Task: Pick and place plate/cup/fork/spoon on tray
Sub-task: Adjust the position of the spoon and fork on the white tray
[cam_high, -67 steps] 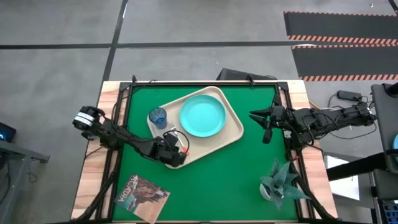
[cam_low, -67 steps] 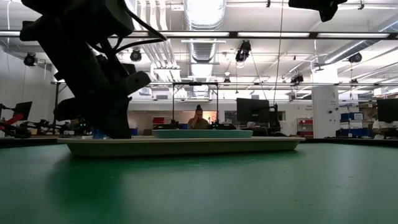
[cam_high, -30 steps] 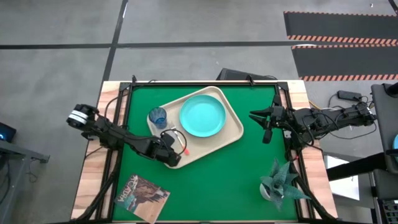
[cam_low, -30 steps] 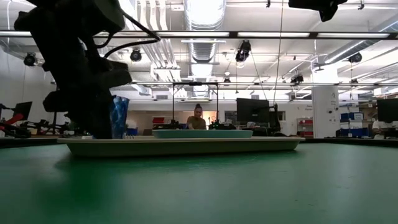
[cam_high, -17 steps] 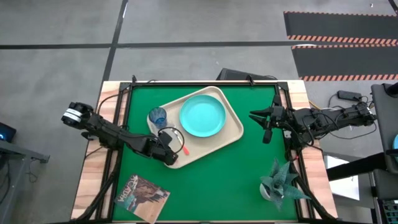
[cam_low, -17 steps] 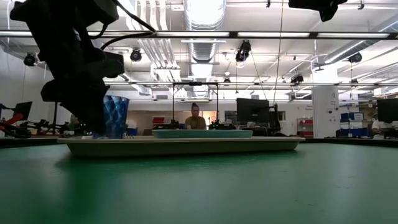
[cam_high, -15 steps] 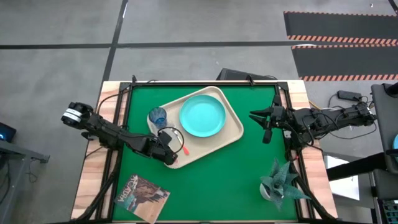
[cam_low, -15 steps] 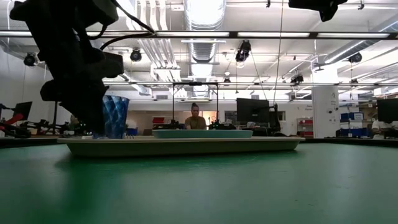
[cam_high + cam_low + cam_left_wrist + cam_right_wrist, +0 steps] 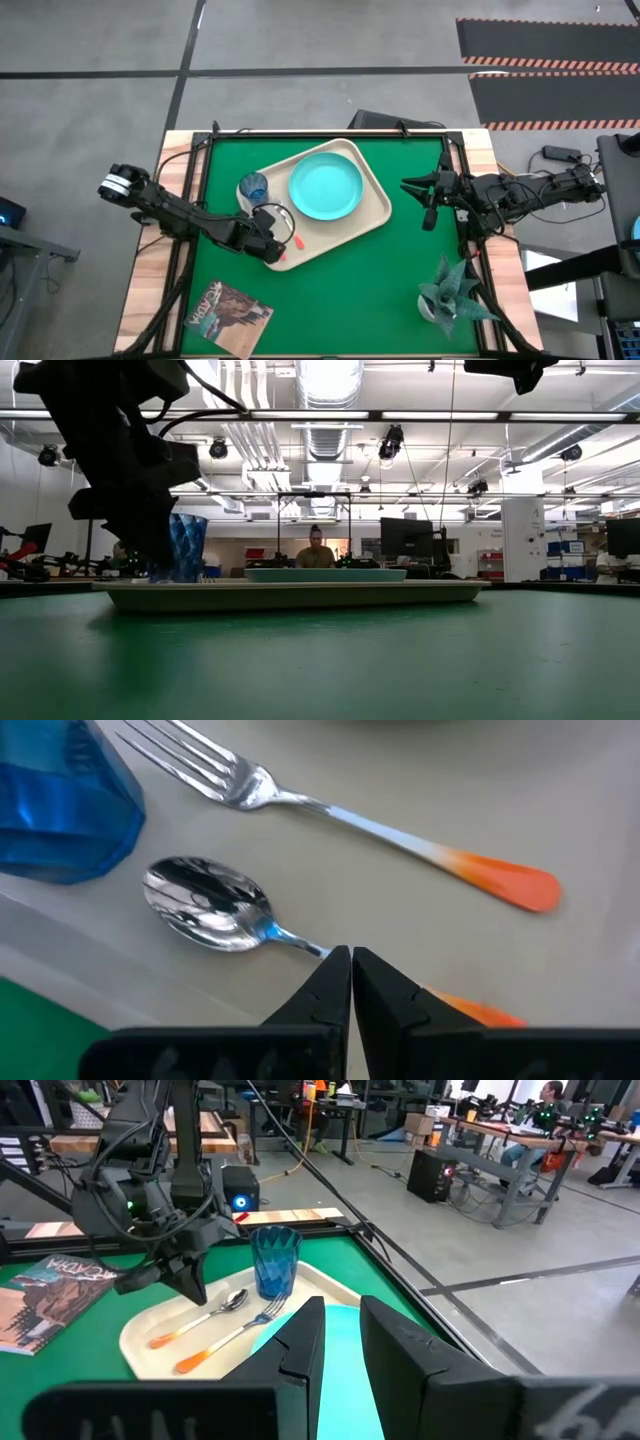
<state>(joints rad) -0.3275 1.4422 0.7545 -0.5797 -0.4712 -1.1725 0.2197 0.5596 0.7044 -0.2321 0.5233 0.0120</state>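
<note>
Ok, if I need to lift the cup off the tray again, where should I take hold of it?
Grip the cup across its side wall near the open rim, coming down from above. It stands upright by the tray's corner, so the rim is free, while the spoon and fork lie close beside its base.

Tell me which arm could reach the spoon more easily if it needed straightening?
Probably the left: its end effector hangs right over the spoon on the tray, while the right end effector waits beyond the tray.
</note>
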